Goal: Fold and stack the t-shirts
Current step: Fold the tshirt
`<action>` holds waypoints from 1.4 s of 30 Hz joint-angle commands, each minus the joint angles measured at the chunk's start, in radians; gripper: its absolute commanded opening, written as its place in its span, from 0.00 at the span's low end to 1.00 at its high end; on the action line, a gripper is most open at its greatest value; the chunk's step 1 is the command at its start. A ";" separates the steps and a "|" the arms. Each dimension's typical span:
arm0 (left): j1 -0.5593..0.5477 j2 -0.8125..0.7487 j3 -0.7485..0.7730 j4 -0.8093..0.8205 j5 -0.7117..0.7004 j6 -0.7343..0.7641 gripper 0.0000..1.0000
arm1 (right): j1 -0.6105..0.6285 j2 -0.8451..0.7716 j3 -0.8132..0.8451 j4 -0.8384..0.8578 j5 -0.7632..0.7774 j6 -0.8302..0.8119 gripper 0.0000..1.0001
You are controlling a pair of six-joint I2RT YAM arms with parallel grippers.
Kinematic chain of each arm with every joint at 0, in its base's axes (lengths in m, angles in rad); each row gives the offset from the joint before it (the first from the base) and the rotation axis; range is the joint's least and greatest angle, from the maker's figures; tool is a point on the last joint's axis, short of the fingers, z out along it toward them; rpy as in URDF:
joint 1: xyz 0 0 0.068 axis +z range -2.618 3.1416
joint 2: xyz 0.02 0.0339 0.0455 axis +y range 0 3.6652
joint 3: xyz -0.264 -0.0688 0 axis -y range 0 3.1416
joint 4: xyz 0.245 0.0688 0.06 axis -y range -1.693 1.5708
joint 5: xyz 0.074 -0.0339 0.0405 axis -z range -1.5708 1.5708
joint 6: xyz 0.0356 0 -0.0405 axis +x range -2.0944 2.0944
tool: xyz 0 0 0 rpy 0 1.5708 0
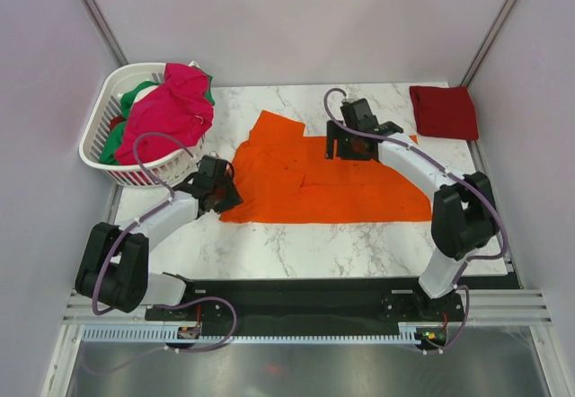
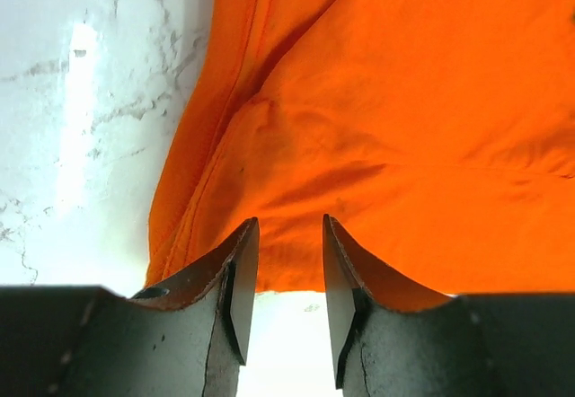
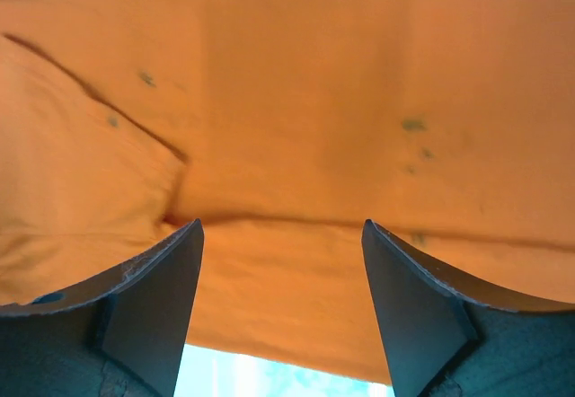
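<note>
Orange t-shirt (image 1: 314,181) lies partly folded at centre frame on the marble surface (image 1: 296,244). Left hand (image 2: 281,289), at its left edge, and right hand (image 3: 283,298), over its upper right, both stand open and empty. Cloth looks light, limp; pinch hems or corners.

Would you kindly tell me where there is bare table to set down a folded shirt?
Widest: the near marble strip of the table between the orange shirt and the base rail. Smaller: the far edge between the basket and the dark red shirt. Crowded: the middle, where the left gripper and right gripper hover open at the orange shirt.
</note>
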 commanded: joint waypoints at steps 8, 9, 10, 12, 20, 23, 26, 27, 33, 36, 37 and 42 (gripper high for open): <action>-0.002 0.142 0.160 -0.030 -0.044 0.049 0.40 | -0.211 -0.103 -0.491 0.261 -0.332 0.130 0.76; -0.003 0.159 0.153 -0.032 -0.040 0.047 0.39 | -0.224 -0.102 -0.505 0.265 -0.345 0.128 0.76; -0.003 0.162 0.147 -0.031 -0.037 0.044 0.39 | -0.235 -0.103 -0.514 0.262 -0.340 0.122 0.76; -0.003 0.167 0.121 -0.030 -0.043 0.031 0.39 | -0.255 -0.108 -0.537 0.253 -0.327 0.110 0.75; -0.006 0.113 -0.006 -0.064 -0.027 -0.040 0.38 | -0.302 -0.189 -0.695 0.213 -0.307 0.098 0.78; -0.006 0.063 -0.038 -0.112 -0.022 -0.063 0.39 | -0.311 -0.264 -0.766 0.193 -0.304 0.101 0.80; -0.008 0.005 -0.081 -0.147 0.015 -0.097 0.39 | -0.313 -0.347 -0.816 0.172 -0.305 0.116 0.82; -0.012 -0.011 -0.095 -0.152 0.025 -0.106 0.39 | -0.313 -0.380 -0.821 0.163 -0.302 0.117 0.83; -0.040 -0.158 -0.146 -0.242 0.116 -0.143 0.39 | -0.313 -0.514 -0.823 0.060 -0.274 0.114 0.85; -0.054 -0.239 -0.074 -0.302 0.112 -0.127 0.43 | -0.313 -0.531 -0.752 0.020 -0.299 0.128 0.87; -0.055 -0.247 -0.039 -0.322 0.105 -0.102 0.44 | -0.313 -0.533 -0.702 0.015 -0.303 0.131 0.87; -0.055 -0.156 0.280 -0.354 0.023 0.033 0.62 | -0.311 -0.522 -0.544 -0.018 -0.310 0.070 0.90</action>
